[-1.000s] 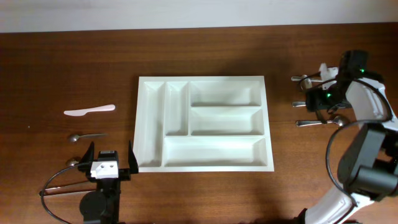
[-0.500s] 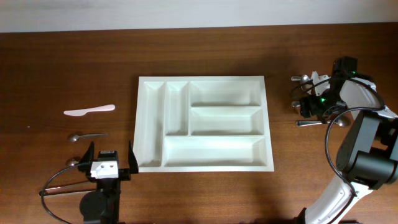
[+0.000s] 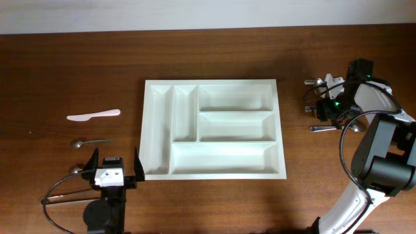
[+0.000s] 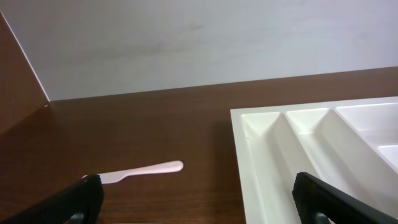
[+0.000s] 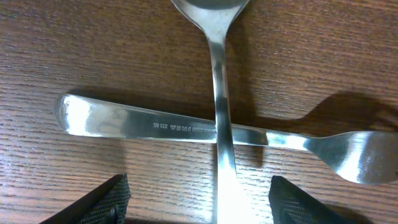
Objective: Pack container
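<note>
Steel spoon (image 5: 216, 81) straddled by right gripper (image 5: 208, 202).

so the left arm (image 3: 103, 211) is sitting at the near left edge, barely extended, wrist level and aimed toward the far side. left gripper (image 3: 114, 159) has its two black fingers (image 4: 84, 198) spread really wide, one at each bottom corner of its wrist view. right arm (image 3: 380, 166) comes up from the near right corner, folds at the elbow and reaches out to the far right, little green light lit near the wrist. right gripper (image 3: 323, 108) points pretty much straight down, jaws apart, both fingertips (image 5: 112, 199) peeking in at the bottom of its own camera
</note>
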Controlling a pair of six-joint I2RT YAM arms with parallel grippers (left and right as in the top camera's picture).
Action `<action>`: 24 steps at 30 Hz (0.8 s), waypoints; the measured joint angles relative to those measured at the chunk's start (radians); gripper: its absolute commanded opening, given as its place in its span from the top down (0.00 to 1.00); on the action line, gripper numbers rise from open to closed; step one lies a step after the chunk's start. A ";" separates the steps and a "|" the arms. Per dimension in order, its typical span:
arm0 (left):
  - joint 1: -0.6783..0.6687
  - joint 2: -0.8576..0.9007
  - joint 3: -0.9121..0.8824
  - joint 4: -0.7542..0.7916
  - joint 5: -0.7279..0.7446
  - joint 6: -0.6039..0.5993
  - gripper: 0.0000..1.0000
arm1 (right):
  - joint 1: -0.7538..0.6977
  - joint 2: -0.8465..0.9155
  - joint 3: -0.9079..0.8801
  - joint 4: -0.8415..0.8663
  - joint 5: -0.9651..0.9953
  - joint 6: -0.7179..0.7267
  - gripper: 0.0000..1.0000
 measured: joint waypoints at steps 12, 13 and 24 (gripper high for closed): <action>0.000 0.000 0.000 0.000 0.000 0.000 0.01 | -0.001 0.032 0.010 0.007 0.002 0.001 0.26; 0.000 0.000 0.000 0.000 0.000 0.000 0.01 | -0.001 0.032 0.010 0.007 0.002 0.001 0.26; 0.000 0.000 0.000 0.000 0.000 0.000 0.01 | 0.000 0.034 0.011 0.010 0.000 0.002 0.53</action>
